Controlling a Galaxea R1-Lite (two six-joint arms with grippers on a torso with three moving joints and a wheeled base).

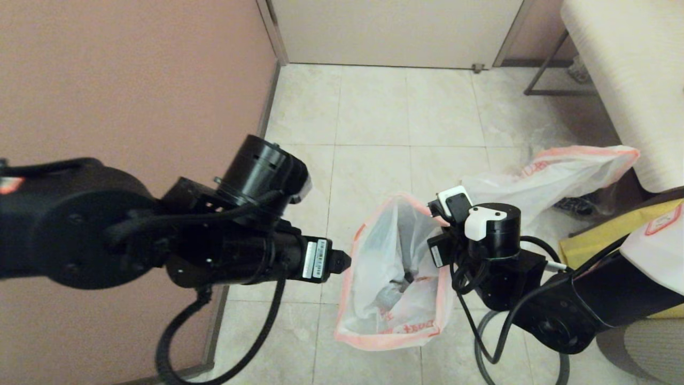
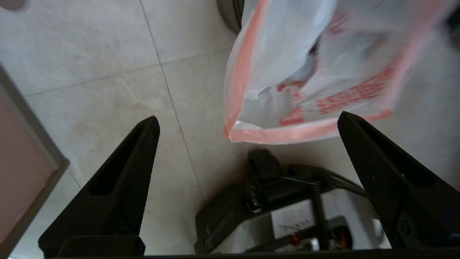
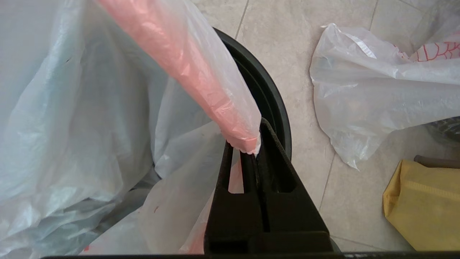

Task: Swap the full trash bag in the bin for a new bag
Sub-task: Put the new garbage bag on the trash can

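Observation:
My right gripper (image 3: 251, 144) is shut on the orange-pink mouth band of the full trash bag (image 1: 390, 278), holding its mouth up and open. Grey crumpled trash shows inside the bag (image 3: 72, 126). The bin (image 3: 269, 97) stands right under it, with only an arc of its dark rim showing in the right wrist view; the bag hides it in the head view. My left gripper (image 2: 248, 122) is open and holds nothing, just left of the bag (image 2: 309, 79), near its lower mouth edge. The new bag (image 1: 561, 171) lies limp on the floor to the right (image 3: 377, 93).
A pink wall (image 1: 133, 80) runs close along the left. A yellow fabric bag (image 1: 604, 240) and a clear bag with dark things (image 1: 580, 204) lie at the right beside a white bench (image 1: 630, 80). A closed door (image 1: 395, 32) is ahead. My own base (image 2: 273, 194) shows below the left gripper.

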